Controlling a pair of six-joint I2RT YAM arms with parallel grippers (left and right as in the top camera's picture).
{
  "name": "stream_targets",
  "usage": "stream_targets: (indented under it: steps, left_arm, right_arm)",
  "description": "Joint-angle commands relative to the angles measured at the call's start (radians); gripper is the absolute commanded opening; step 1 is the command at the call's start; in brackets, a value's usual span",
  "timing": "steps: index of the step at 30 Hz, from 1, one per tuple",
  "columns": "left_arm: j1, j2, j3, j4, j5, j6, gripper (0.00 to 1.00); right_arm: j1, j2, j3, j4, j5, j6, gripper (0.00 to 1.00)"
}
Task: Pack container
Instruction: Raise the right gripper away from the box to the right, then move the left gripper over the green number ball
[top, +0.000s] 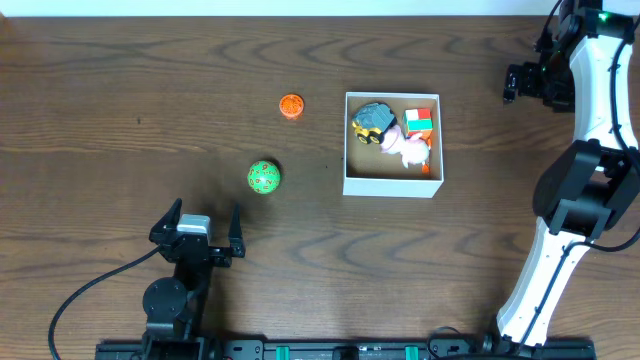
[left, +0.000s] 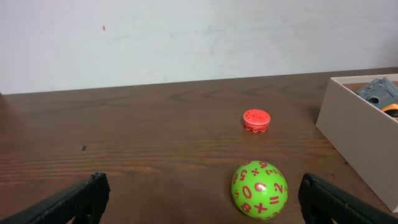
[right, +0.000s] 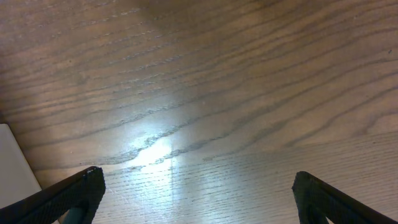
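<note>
**A:** From overhead, how far along is the packing?

**B:** About half done, I'd say. The square white cardboard container sits right of the bench's middle and holds a few toys. A green numbered ball and an orange ridged disc lie outside it.

**A:** And the left wrist view?

**B:** The left gripper is raised near the bench's near edge. Its jaws are wide and empty, with the ball just ahead.

**A:** The right wrist view?

**B:** The right gripper is also spread and empty, over bare wood toward the far right corner.

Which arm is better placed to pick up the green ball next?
Likely left. The left pincer, open, faces the green ball with red numerals close ahead; the right pincer hangs beyond the white square cardboard box.
</note>
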Motion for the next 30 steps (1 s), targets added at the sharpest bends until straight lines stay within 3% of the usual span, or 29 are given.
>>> stream_targets:
  steps: [1, 8, 14, 19, 26, 30]
  left_arm:
    - [0.004, -0.006, -0.018, -0.033, 0.008, -0.009, 0.98]
    - [0.004, -0.006, -0.018, -0.029, 0.028, -0.009, 0.98]
    - [0.004, -0.006, 0.019, -0.031, 0.199, -0.010, 0.98]
    - [0.004, 0.035, 0.115, -0.083, 0.190, -0.008, 0.98]
    - [0.004, 0.370, 0.406, -0.323, 0.140, -0.005, 0.98]
    - [0.004, 0.637, 0.637, -0.462, 0.327, 0.000, 0.98]
  right_arm:
    - [-0.009, -0.011, -0.005, 0.003, -0.001, 0.016, 0.99]
    - [-0.009, -0.011, -0.005, 0.003, -0.001, 0.016, 0.99]
    - [-0.009, -0.011, -0.005, 0.003, -0.001, 0.016, 0.99]
    - [-0.009, -0.011, -0.005, 0.003, -0.001, 0.016, 0.99]
    - [-0.009, -0.011, -0.005, 0.003, -0.002, 0.016, 0.99]
    - [-0.009, -0.011, -0.005, 0.003, -0.001, 0.016, 0.99]
